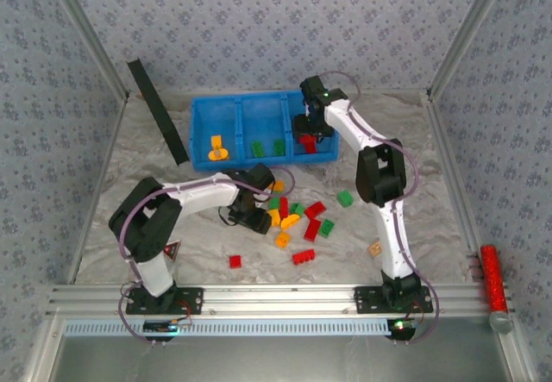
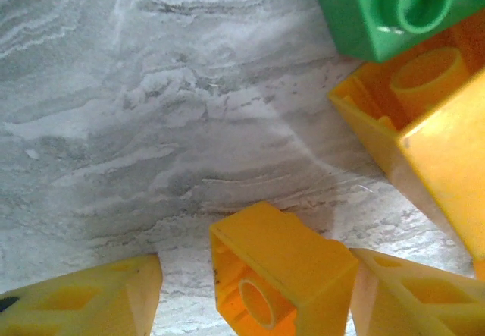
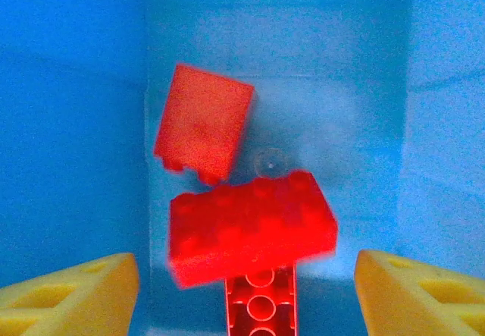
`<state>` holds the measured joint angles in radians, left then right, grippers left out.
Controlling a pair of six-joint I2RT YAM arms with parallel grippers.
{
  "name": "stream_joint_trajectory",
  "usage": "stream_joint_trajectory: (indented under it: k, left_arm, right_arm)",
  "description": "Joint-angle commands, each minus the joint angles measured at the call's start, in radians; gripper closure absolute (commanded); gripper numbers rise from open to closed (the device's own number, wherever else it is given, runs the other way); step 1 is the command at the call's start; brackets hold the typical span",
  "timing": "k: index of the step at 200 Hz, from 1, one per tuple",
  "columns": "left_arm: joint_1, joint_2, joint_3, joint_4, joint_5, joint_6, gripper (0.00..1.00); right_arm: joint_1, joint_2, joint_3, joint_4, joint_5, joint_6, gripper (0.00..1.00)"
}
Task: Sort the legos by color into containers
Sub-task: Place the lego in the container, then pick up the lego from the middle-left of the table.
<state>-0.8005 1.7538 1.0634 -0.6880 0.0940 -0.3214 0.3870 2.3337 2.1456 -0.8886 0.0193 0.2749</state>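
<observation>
The right claw (image 1: 309, 130) hangs over the right-hand compartment of the blue bin (image 1: 202, 123). Its fingers (image 3: 76, 294) are spread wide with nothing between them. Directly below it, three red bricks (image 3: 204, 124) sit in that compartment. One lies tilted beyond the fingertips, and a blurred one is just ahead of them. A long one, hollow side up, is nearest the claw, partly covered by the blurred brick. I cannot tell whether the blurred brick is resting or in the air. To this claw's left, the middle compartment holds green bricks (image 1: 267, 147) and the far one holds orange-yellow bricks (image 1: 217, 149).

The left claw (image 1: 259, 212) is down close to the table (image 1: 448, 192), also spread. An orange-yellow brick (image 2: 280, 275) lies between its fingers, hollow side showing. It sits close against the finger on the right of the wrist view, with a clear gap to the other finger. Ahead and to that same side, a second orange-yellow brick (image 2: 432, 139) touches a green brick (image 2: 379, 10).

The loose legos (image 1: 302, 222) are scattered just to the right of the left claw. A lone red brick (image 1: 235, 261) lies behind it, toward the arm bases. A pale tan tile (image 1: 374, 247) lies farther right, beside the right arm.
</observation>
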Motion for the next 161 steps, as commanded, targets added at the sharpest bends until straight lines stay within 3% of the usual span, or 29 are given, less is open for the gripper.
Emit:
stream_joint_trajectory:
  k: [1,70,126,161]
  left_arm:
    - [-0.006,0.041,0.028,0.111,0.034,0.041,0.37]
    - [-0.006,0.077,0.067,0.118,0.062,0.069,0.55]
    - [0.001,0.084,0.104,0.09,0.049,0.113,0.72]
    - [0.045,0.022,0.122,0.048,0.047,0.127,0.77]
  right_arm:
    - [0.014,-0.079,-0.014,-0.026,-0.019,-0.013,0.23]
    - [0.024,-0.299,-0.171,-0.055,-0.01,-0.005,0.22]
    - [0.03,-0.637,-0.602,-0.019,0.014,0.074,0.22]
    - [0.073,-0.856,-0.89,0.003,-0.035,0.164,0.22]
